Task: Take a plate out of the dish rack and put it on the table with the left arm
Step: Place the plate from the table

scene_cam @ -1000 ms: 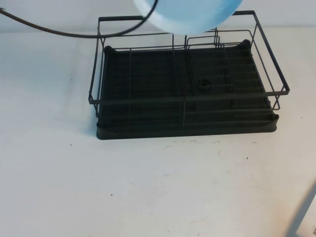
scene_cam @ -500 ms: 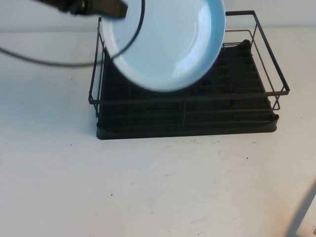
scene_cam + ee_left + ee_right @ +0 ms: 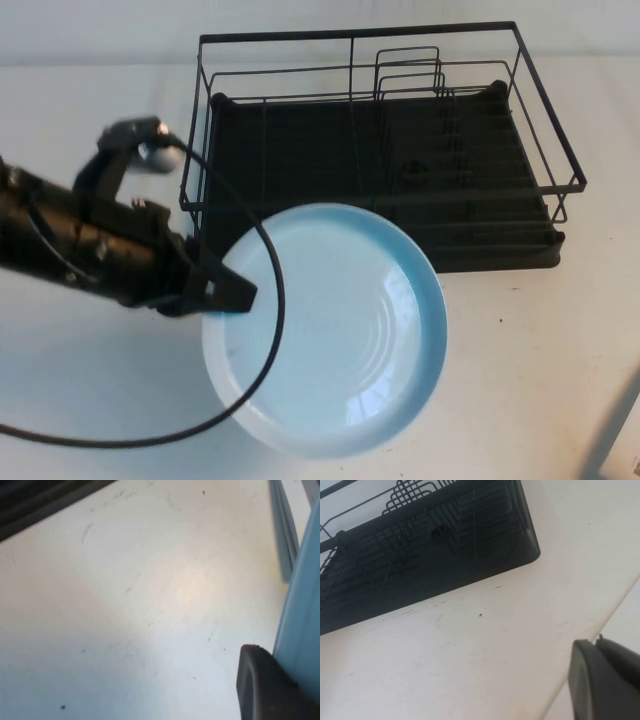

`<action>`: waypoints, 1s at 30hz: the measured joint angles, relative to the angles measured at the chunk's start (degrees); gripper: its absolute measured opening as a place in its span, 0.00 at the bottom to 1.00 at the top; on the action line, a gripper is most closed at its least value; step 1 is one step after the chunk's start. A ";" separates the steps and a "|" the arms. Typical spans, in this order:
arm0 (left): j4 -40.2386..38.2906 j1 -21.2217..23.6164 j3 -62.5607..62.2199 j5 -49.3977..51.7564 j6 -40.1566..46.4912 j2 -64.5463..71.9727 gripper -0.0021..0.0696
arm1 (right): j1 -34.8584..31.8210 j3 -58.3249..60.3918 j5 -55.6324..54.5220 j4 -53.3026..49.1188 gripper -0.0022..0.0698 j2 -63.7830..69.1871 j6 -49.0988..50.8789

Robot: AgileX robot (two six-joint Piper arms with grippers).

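The light-blue plate [image 3: 335,330] is out of the black dish rack [image 3: 380,150] and hangs over the white table [image 3: 90,380], just in front of the rack's front left part. My left gripper [image 3: 225,290] is shut on the plate's left rim, and its black arm reaches in from the left. In the left wrist view one black finger [image 3: 265,685] lies against the plate's edge [image 3: 302,605] above the bare table. The rack holds no plate. My right gripper [image 3: 594,645] is shut and empty near the table's right side, away from the rack [image 3: 420,555].
A black cable [image 3: 265,300] loops across the plate's left side and trails down over the table. The rack's upright wire dividers [image 3: 410,70] stand at its back middle. The edge of a flat white thing on the table runs close by my right gripper.
My left arm has carried the plate from above the rack's back down and forward to in front of the rack, low over the table. The arm is now partly in view.
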 joint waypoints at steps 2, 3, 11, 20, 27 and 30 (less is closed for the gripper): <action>-3.04 0.00 3.62 -2.76 1.45 0.10 0.11 | 0.00 0.00 0.00 0.00 0.00 0.00 0.00; -4.49 0.00 5.16 -4.66 2.13 0.38 0.11 | 0.00 0.00 0.00 0.00 0.00 0.00 0.00; -11.61 0.00 8.06 -14.05 6.47 9.46 0.11 | 0.00 0.00 0.00 0.00 0.00 0.00 0.00; -18.90 0.00 8.06 -14.13 16.06 23.54 0.29 | 0.00 0.00 0.00 0.00 0.00 0.00 0.00; -19.49 0.00 8.06 -18.69 17.01 25.23 0.53 | 0.00 0.00 0.00 0.00 0.00 0.00 0.00; -19.36 0.00 8.06 -18.88 17.13 25.12 0.54 | 0.00 0.00 0.00 0.00 0.00 0.00 0.00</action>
